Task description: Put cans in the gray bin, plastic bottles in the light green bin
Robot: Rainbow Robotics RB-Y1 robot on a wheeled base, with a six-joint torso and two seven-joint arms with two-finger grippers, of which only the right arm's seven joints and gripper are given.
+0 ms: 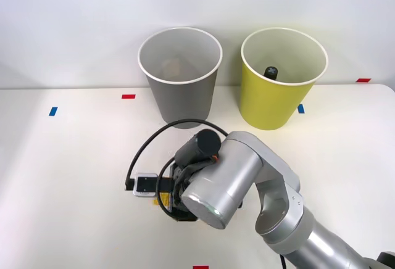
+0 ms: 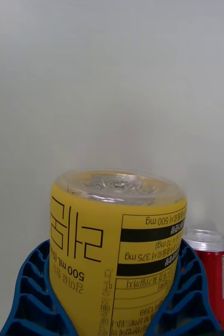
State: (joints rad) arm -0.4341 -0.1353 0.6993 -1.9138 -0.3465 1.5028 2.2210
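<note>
A: Look at the yellow-labelled bottle (image 2: 117, 252). From the wrist view its clear base faces the camera, and it sits between the 2 blue ribbed fingers (image 2: 30, 294), which press against its sides. So the right gripper (image 2: 114, 310) is closed around the bottle body, I think.

B: Is it lifted, or on the table (image 1: 62, 176)?

A: Lifted, I think. In the front view the arm covers the place, low over the table in front of the gray bin (image 1: 179, 74). Just a small piece of yellow shows beside the wrist.

B: How will it handle, in your opinion?

A: It looks like thin plastic, so the wall can give a little under the squeeze. The label is smooth, so maybe slippery; the ribs on the fingers should help. Whether it is full or empty, I cannot see. Holding around the middle of the body seems right, because the base and neck are narrower.

B: And the red can (image 2: 211, 278)?

A: Just beside the bottle, very near 1 finger. It is stiffer, light I guess, and easy to knock.

B: Where should the bottle go?

A: To the light green bin (image 1: 282, 78), at the far right of the table. There is already 1 black cap (image 1: 271, 71) inside it.
</note>
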